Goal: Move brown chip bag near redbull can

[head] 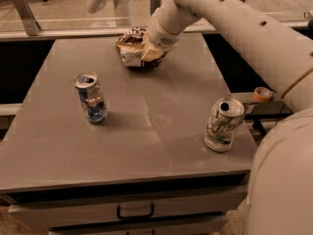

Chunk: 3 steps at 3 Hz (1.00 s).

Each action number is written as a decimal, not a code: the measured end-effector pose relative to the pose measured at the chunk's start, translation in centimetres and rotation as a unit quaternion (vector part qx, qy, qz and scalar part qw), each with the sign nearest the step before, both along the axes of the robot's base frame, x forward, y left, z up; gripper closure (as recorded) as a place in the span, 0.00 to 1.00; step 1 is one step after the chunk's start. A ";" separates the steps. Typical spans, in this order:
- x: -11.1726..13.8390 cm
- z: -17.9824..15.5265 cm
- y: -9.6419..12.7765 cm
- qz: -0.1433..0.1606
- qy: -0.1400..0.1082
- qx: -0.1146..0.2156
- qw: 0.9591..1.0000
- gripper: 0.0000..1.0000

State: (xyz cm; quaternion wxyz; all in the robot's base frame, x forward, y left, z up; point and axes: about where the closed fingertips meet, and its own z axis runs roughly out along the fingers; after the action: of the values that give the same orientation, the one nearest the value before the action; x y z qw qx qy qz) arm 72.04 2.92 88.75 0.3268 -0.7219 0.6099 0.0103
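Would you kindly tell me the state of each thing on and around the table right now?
gripper: at the far side of the table, touching the brown chip bag.
brown chip bag: crumpled, against the gripper.
redbull can: upright, dented, well apart from the bag.
soda can: standing, dented, top opened.
drawer: closed.

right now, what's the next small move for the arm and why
Probably carry the chip bag toward the near left of the view, closer to the redbull can. The gripper appears closed on the bag at the far side of the table, and the can stands well apart from it. The white-and-green can sits off to the right, away from that path.
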 end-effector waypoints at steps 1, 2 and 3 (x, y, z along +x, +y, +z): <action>-5.6 2.0 -0.2 0.013 0.064 0.011 0.998 1.00; -6.7 2.0 -0.1 0.020 0.079 0.008 0.997 1.00; -7.0 1.6 0.1 0.021 0.086 0.008 0.996 1.00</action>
State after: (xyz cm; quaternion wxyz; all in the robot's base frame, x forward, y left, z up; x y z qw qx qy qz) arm 65.00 2.99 90.31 0.2786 -0.7285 0.6201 0.0840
